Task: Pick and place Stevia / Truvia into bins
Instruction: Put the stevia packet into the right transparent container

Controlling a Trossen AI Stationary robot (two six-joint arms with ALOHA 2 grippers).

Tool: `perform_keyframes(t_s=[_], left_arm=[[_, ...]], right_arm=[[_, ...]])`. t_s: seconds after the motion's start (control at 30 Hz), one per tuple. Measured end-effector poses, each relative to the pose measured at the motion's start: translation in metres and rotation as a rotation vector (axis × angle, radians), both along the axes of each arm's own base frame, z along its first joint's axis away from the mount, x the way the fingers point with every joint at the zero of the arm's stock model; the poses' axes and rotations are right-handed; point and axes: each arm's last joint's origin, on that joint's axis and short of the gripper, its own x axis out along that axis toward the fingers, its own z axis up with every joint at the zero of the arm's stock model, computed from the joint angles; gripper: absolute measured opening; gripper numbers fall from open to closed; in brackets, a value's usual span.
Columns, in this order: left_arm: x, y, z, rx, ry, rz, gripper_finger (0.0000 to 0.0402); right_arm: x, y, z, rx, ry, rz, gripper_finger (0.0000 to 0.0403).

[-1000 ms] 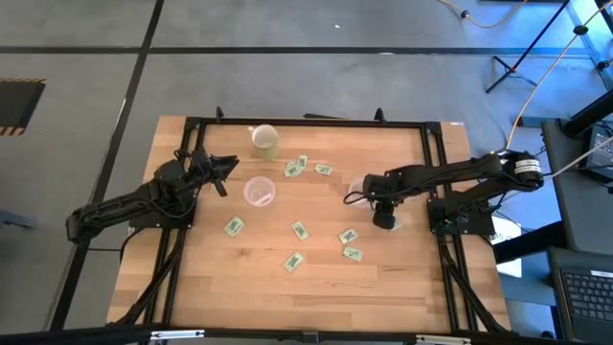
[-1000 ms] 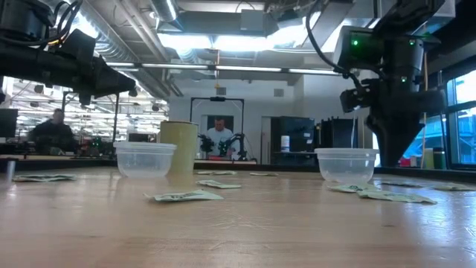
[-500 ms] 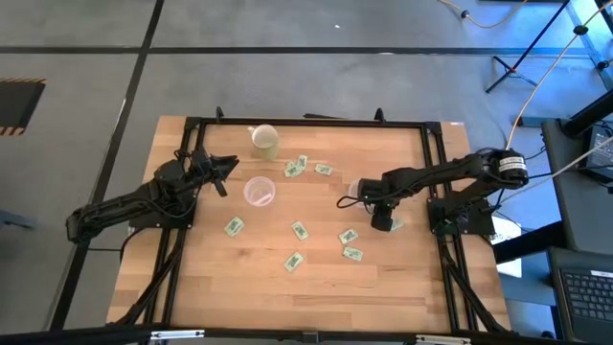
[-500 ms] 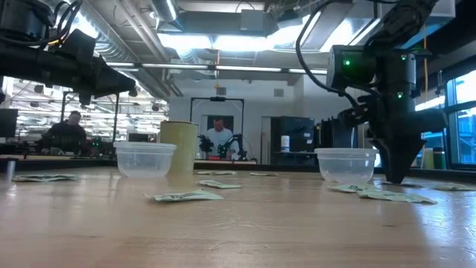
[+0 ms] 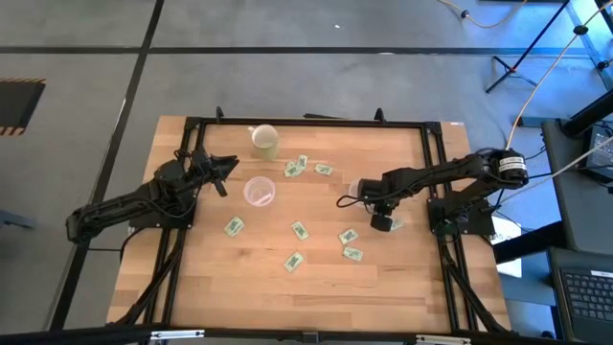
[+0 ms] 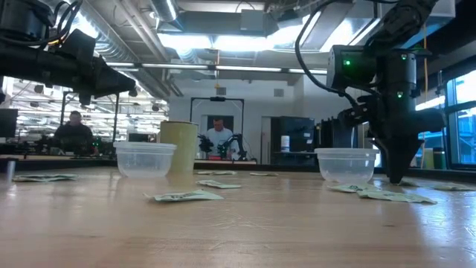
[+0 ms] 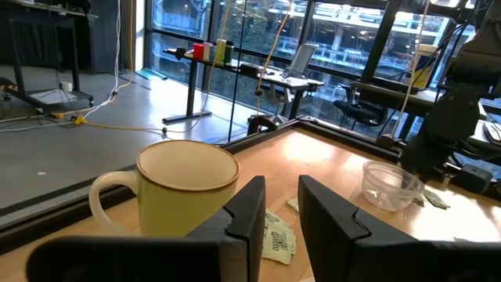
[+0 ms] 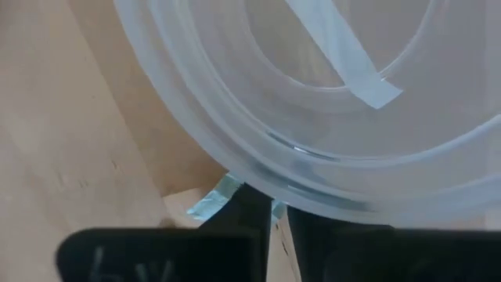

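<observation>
Several pale green-and-white Stevia packets [image 5: 300, 230] lie flat on the wooden table. One clear cup [image 5: 259, 192] stands left of centre. The other clear cup [image 5: 356, 188] stands on the right, partly under my right arm. My right gripper [image 5: 381, 223] points down just beside that cup [image 8: 337, 102], its tips at the tabletop [image 6: 394, 179], closing on a packet. My left gripper [image 5: 228, 165] hovers above the table's far left with a narrow open gap [image 7: 282, 204], facing a cream mug [image 7: 188, 184]. My right gripper comes from above, pointing down, its fingertips [image 8: 243, 205] nearly together on a packet whose pale edge [image 8: 210, 202] shows beside one finger. The packet still lies flat on the table next to the clear cup's base. The fingers hide the place of contact.
The cream mug [image 5: 264, 141] stands near the far edge, with three packets [image 5: 294, 168] close to it. More packets lie near the right gripper [image 5: 350, 244] and toward the near side [image 5: 293, 261]. A black frame [image 5: 306, 122] borders the table. People show in the room behind [image 6: 218, 138].
My right gripper has come down a little to the tabletop beside the right clear cup, shifting slightly toward the near edge. The left arm has kept still.
</observation>
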Motion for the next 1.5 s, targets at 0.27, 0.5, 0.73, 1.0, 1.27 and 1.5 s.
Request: perform_keyframes(t_s=[0.27,0.5,0.73,1.0,1.27,1.5], left_arm=[[0.0,0.0,0.0,0.0,0.0,0.0,0.0072],[0.0,0.0,0.0,0.0,0.0,0.0,0.0072],[0.0,0.0,0.0,0.0,0.0,0.0,0.0072],[0.0,0.0,0.0,0.0,0.0,0.0,0.0072],[0.0,0.0,0.0,0.0,0.0,0.002,0.0072],[0.0,0.0,0.0,0.0,0.0,0.003,0.0072]], right_arm=[[-0.009,0.005,0.012,0.017,-0.011,-0.03,0.0024],[-0.018,0.015,0.05,0.043,-0.11,-0.048,0.0024],[-0.002,0.016,0.106,-0.036,-0.4,-0.03,0.0023],[0.022,0.002,0.095,-0.095,-0.405,0.043,0.0023],[0.035,-0.022,0.063,-0.162,-0.255,-0.025,0.0023],[0.038,-0.026,0.051,-0.156,-0.202,-0.03,0.0028]])
